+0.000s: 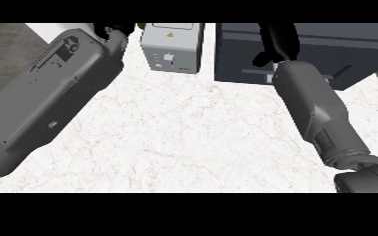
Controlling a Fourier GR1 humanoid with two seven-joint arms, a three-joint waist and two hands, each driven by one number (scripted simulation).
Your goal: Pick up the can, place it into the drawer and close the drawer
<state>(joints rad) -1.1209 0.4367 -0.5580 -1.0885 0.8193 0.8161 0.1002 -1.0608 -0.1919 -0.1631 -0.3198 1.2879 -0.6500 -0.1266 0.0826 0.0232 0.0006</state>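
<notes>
Head view: right hand [275, 42] reaches over the dark drawer unit [325, 50] at far right; can't tell if its fingers are spread or pinching anything. Can not visible, maybe inside the drawer or hidden by the hand. Left hand [112, 34] far left, fingers curled, apparently empty. Judging: placing stage, closing left. Grey box [173, 45] on worktop [184, 130] has an orange sticker, unreadable.

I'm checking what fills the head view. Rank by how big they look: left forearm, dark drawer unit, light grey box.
1. Left forearm, though nearness to the camera inflates it.
2. Dark drawer unit.
3. Light grey box.
</notes>
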